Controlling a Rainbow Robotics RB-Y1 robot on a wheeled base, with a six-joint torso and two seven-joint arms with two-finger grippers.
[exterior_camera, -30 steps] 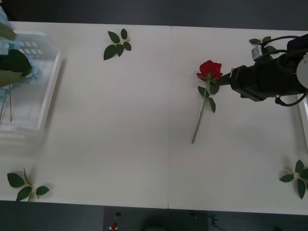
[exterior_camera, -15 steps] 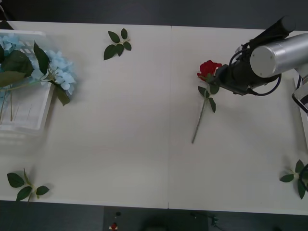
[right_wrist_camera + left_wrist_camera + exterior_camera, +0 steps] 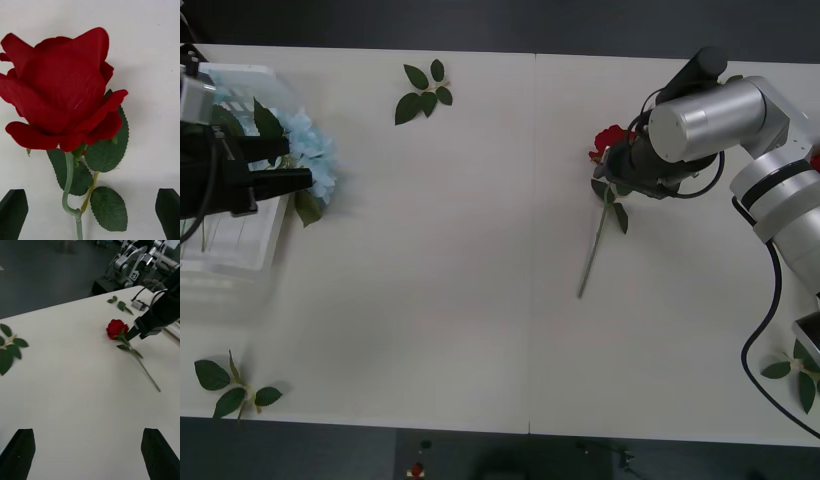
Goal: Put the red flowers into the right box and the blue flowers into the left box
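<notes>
- A white table [image 3: 480, 250] spans the scene, with dark floor beyond its far edge.
- One red rose [image 3: 610, 141] lies flat on it, its stem [image 3: 595, 250] trailing toward the near edge.
- The right gripper [image 3: 612, 168] hangs low over the rose's leaves, just below the bloom; in its wrist view the black fingertips [image 3: 13, 210] stand wide apart, the stem and leaves between them, touching neither.
- The left gripper [image 3: 300, 180] is at the left box [image 3: 240, 250], fingers spread wide in its wrist view with only bare table between them.
- A blue flower [image 3: 305, 160] sits at the basket's rim right beside the left fingers; whether it rests in or over the rim is hard to judge.
- Leaf sprigs [image 3: 425, 90] lie well away from both sets of fingers.
</notes>
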